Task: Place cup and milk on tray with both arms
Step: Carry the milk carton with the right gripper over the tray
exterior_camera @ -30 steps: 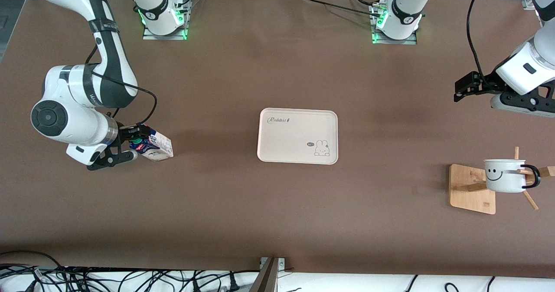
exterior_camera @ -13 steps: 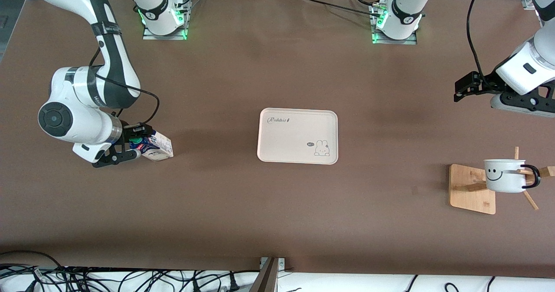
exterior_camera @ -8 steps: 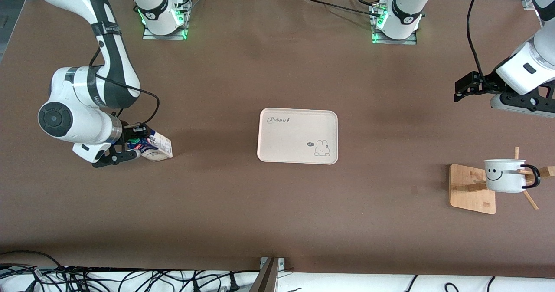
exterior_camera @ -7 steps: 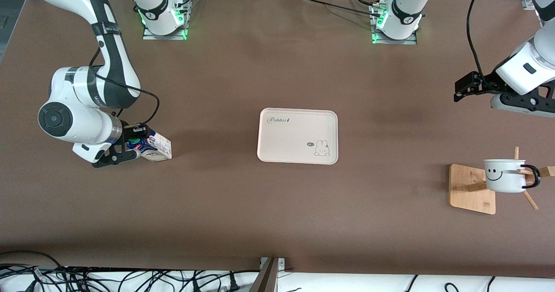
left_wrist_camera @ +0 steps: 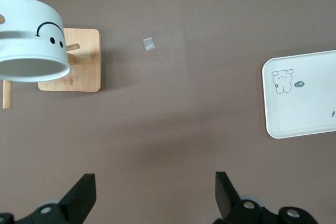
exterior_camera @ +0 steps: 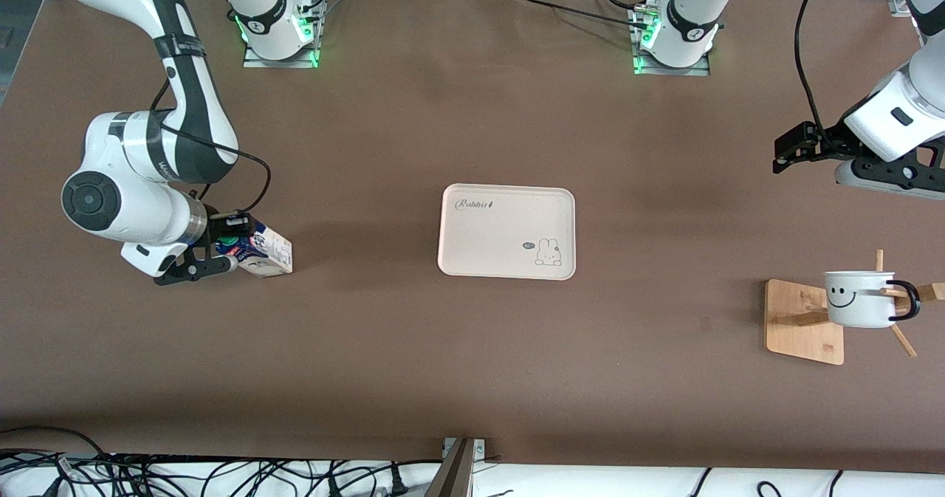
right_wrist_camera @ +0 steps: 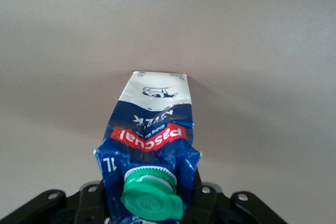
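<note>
The right hand (exterior_camera: pixel 225 244) is down at the right arm's end of the worktop (exterior_camera: pixel 472 349), clamped tight on the milk carton (exterior_camera: pixel 264 252). In the right wrist view the carton (right_wrist_camera: pixel 152 145) sits squeezed between the black fingers, its gable creased, green screw cap (right_wrist_camera: pixel 151 198) closest to the camera, red label band across the blue print. From the front view I cannot tell whether the carton's base touches the brown surface or is just clear of it.

Over at the left arm's end, the left hand (exterior_camera: pixel 784 153) hangs in the air above bare worktop, fingers spread as wide as they go and gripping nothing; that arm waits. Its wrist view shows the two finger tips (left_wrist_camera: pixel 83 195) well apart.

The smiley mug (exterior_camera: pixel 860 299) hangs by its black handle on a peg of the bamboo stand (exterior_camera: pixel 803 323), nearer to the front camera than the open left hand. From the left wrist view the mug (left_wrist_camera: pixel 29 38) shows its open mouth and white rim.

The cream Rabbit tray (exterior_camera: pixel 506 231) lies flat mid-worktop, between carton and mug, well apart from both, with nothing on it. A small pale scrap (left_wrist_camera: pixel 149 44) lies on the worktop between stand and tray.
</note>
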